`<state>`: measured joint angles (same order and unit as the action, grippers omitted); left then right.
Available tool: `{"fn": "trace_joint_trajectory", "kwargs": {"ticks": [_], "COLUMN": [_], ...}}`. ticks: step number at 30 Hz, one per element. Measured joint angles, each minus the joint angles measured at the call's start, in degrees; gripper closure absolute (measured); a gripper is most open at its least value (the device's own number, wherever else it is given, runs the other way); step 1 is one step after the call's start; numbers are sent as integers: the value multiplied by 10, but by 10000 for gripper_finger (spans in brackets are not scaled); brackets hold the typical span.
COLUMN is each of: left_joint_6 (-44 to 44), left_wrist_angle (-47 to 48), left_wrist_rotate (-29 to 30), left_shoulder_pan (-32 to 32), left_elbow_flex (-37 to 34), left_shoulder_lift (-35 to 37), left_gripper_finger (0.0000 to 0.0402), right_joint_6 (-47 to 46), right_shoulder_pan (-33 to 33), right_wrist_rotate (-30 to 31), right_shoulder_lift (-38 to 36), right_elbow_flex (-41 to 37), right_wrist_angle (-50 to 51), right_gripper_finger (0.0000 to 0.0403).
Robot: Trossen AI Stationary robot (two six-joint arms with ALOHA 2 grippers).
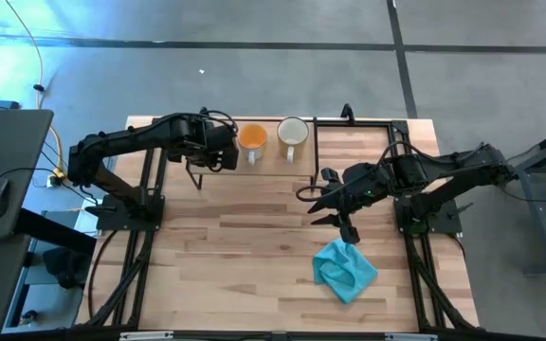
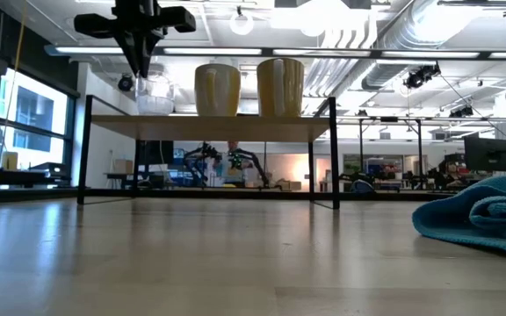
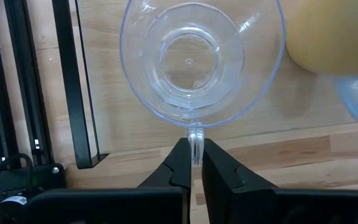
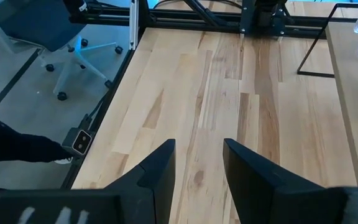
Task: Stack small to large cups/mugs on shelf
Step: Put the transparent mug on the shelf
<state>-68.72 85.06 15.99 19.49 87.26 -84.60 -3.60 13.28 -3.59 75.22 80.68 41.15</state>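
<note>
Left end effector [image 3: 192,163] clamped on glass cup [image 3: 194,59] handle; right end effector [image 4: 199,163] apart.

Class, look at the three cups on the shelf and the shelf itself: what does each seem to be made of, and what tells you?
Glass cup: clear glass or plastic; the board shows through it.
Orange mug and white mug: opaque, smooth, probably glazed ceramic.
Shelf: light wood board, visible grain, on thin black legs, likely metal.
The left pincer grips the glass cup's handle.
</note>
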Motion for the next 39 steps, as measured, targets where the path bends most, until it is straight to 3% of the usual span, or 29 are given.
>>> {"fn": "trace_joint_trajectory", "kwargs": {"ticks": [15, 24, 32, 39], "left_joint_6": [-7, -10, -7, 4], "left_wrist_angle": [-12, -10, -11, -20], "left_wrist_rotate": [0, 15, 15, 13], "left_shoulder_pan": [0, 0, 0, 0], "left_elbow_flex": [0, 0, 0, 0], "left_shoulder_lift": [0, 0, -6, -18], "left_gripper_finger": [374, 384, 346, 350], "right_joint_6": [-4, -4, -4, -3], "right_shoulder_pan": [0, 0, 0, 0], "right_wrist_rotate": [-1, -1, -1, -11], "right_shoulder_lift": [0, 0, 0, 0], "right_elbow_flex": [0, 0, 0, 0], "right_wrist_angle": [0, 2, 2, 4], "right_gripper_finger": [277, 277, 277, 277]}}
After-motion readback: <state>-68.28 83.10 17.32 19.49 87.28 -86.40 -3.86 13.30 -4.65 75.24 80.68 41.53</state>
